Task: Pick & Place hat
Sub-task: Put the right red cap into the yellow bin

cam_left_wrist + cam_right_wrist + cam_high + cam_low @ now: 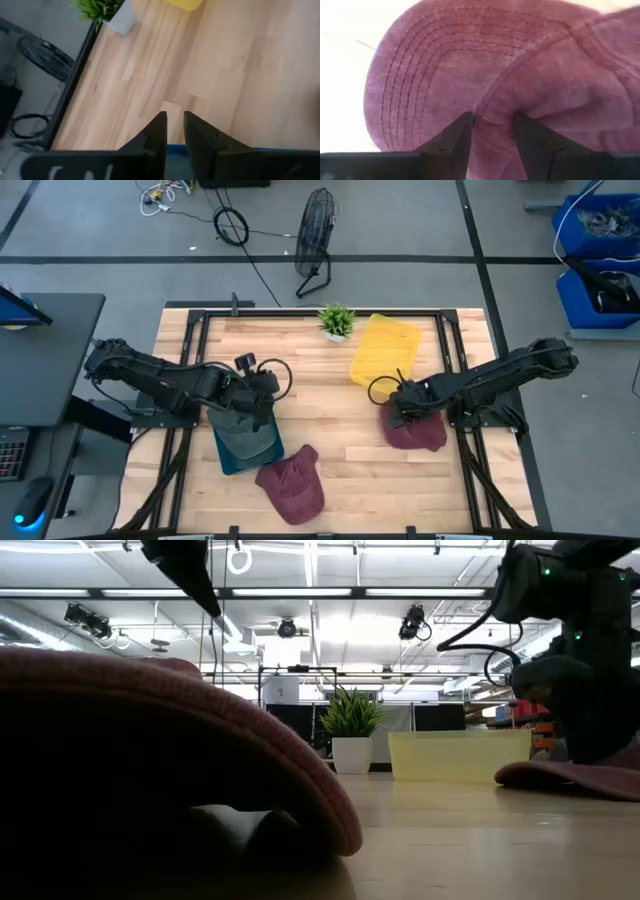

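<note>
Two maroon caps are on the table. One (292, 483) lies near the near edge and fills the low view's foreground (150, 730). The other (420, 430) lies on the right, and my right gripper (400, 408) is closing on it from above. A dark grey-green cap (245, 435) sits in a blue tray (228, 460) on the left. My left gripper (262, 395) hovers at that tray's far edge. In its wrist view the fingers (174, 127) stand a narrow gap apart over bare wood and hold nothing. My right gripper is about to pinch the right maroon cap where the brim meets the crown (492, 112). A raised pucker of cloth sits between the two fingers (462, 135). The fingers come from above, pointing down. The cap's brim (560, 776) lies on the table.
A yellow tray (385, 350) and a small potted plant (336, 320) stand at the far side of the table. Bare wood lies in the middle (330, 410). Black frame rails (190, 340) run along the table's sides. A fan (316, 230) stands on the floor beyond.
</note>
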